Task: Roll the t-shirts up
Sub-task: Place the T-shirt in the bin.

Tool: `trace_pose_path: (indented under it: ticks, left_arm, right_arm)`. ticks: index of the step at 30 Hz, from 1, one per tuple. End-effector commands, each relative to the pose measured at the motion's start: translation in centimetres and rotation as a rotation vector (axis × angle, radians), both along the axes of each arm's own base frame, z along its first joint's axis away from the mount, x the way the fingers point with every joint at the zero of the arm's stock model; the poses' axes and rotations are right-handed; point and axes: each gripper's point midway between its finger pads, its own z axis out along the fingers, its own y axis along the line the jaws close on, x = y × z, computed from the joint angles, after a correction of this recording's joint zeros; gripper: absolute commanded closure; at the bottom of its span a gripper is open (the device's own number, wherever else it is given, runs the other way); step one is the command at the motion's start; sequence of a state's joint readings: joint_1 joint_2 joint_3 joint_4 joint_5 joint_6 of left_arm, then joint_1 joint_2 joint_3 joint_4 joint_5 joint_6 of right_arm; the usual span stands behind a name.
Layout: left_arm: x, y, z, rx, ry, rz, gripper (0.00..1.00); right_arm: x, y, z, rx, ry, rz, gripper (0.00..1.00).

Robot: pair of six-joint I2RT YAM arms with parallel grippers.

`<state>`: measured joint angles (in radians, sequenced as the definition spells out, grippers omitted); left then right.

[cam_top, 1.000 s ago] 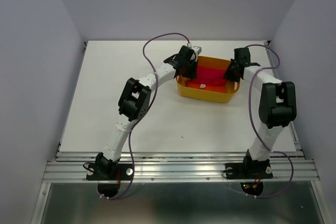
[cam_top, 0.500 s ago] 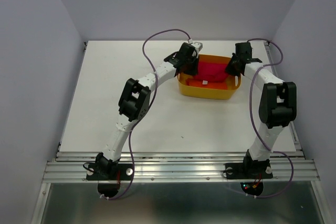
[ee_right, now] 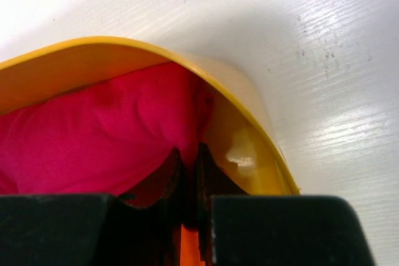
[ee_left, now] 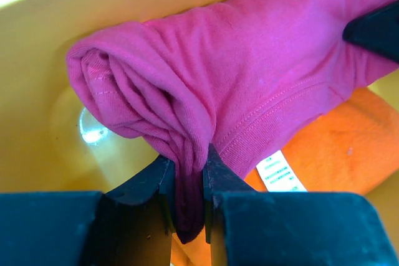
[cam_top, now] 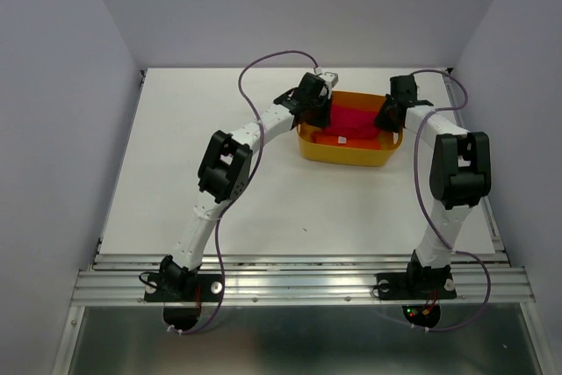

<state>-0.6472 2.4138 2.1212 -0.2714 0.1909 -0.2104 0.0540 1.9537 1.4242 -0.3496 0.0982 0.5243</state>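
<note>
No readable text. Only candidate is a small white tag lying on the orange t-shirt, just beside the hem of the crimson t-shirt. It has a few rows of greenish print, too small and blurred to read.

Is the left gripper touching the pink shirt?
Touching. In the left wrist view, the left gripper pinches a fold of the pink shirt.
</note>
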Motion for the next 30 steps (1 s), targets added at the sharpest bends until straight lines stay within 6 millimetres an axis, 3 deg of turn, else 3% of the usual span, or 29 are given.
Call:
trace_pose_path:
  ticks: [1,7,9,10,11,13,15,18,25,30]
  left_arm:
    - [-0.2,1.4,-2.1,0.052,0.018,-0.01,1.0]
    - [-0.8,1.8,-3.2,0.072,0.052,-0.014,1.0]
    - [-0.8,2.1,-3.2,0.082,0.057,-0.002,0.88]
    - [-0.8,2.2,-3.0,0.085,0.055,-0.001,0.74]
    - [-0.8,2.3,-3.0,0.087,0.055,-0.001,0.67]
    - [-0.8,2.2,-2.5,0.086,0.048,-0.001,0.52]
    - [-0.8,2.4,-1.8,0.086,0.042,0.0,0.43]
    - [-0.8,2.4,-0.9,0.087,0.037,-0.002,0.39]
    - [-0.7,2.6,4.7,0.048,-0.034,0.009,0.35]
    - [-0.6,3.0,9.2,0.01,-0.101,0.029,0.35]
  right_arm:
    - [0.9,-1.7,0.1,-0.051,-0.036,-0.05,0.99]
    - [0.8,-1.8,0.7,-0.055,-0.046,-0.047,0.99]
    - [0.8,-1.7,0.9,-0.054,-0.05,-0.039,0.99]
    - [0.8,-1.6,1.0,-0.048,-0.053,-0.034,0.99]
    - [0.8,-1.5,1.1,-0.045,-0.055,-0.03,0.99]
    - [0.8,-1.3,1.5,-0.035,-0.061,-0.024,0.91]
    - [0.8,-1.0,2.0,-0.022,-0.069,-0.019,0.79]
    - [0.8,-0.8,3.5,-0.01,-0.095,-0.012,0.65]
    - [0.7,-0.1,9.0,0.022,-0.193,0.018,0.56]
    - [0.6,0.2,11.8,0.037,-0.239,0.031,0.42]
